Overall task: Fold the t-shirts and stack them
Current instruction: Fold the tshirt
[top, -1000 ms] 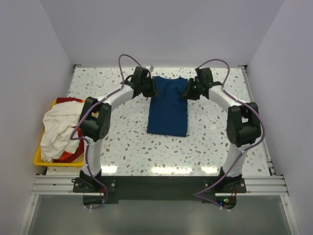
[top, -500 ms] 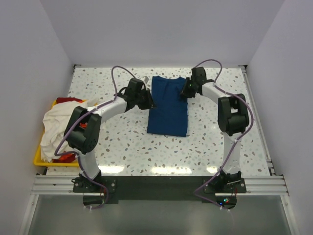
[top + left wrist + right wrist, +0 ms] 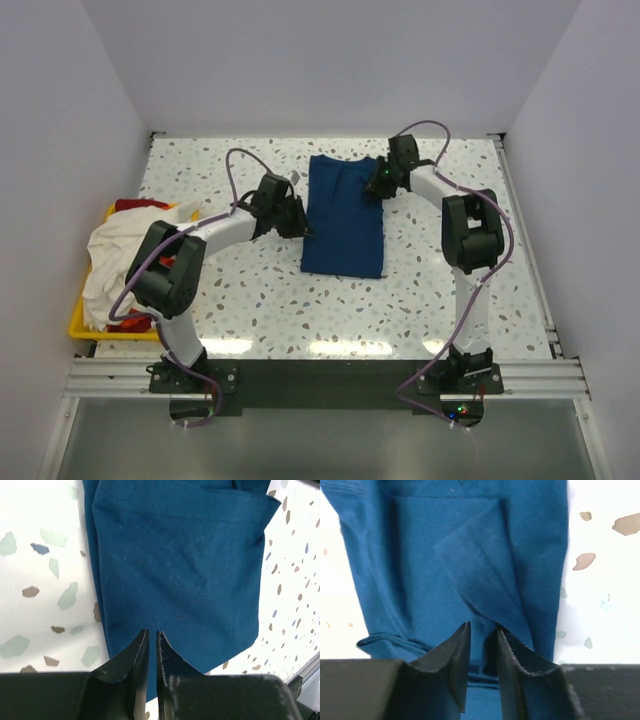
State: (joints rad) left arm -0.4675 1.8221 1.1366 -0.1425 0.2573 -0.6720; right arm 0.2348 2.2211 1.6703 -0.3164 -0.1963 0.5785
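A yellow plastic bin (image 3: 78, 326) stands at the left edge of the white speckled table (image 3: 250, 290). In it a crumpled cream-white cloth shirt (image 3: 112, 265) lies heaped above the rim, with a red cloth shirt (image 3: 135, 206) showing behind and under it.

The navy blue cloth t-shirt (image 3: 345, 215) lies flat on the far middle part of the table, folded to a long narrow rectangle. Its long axis runs from the far wall toward the arm bases, and its short ends face these two sides. In the right wrist view a folded-in flap of this shirt is seen near its far end.

The left gripper (image 3: 297, 222) is at the left long edge of the blue shirt. Its jaws leave only a thin slit. The right gripper (image 3: 380, 185) is at the far right corner, its jaws a little apart. Neither of them pinches cloth.
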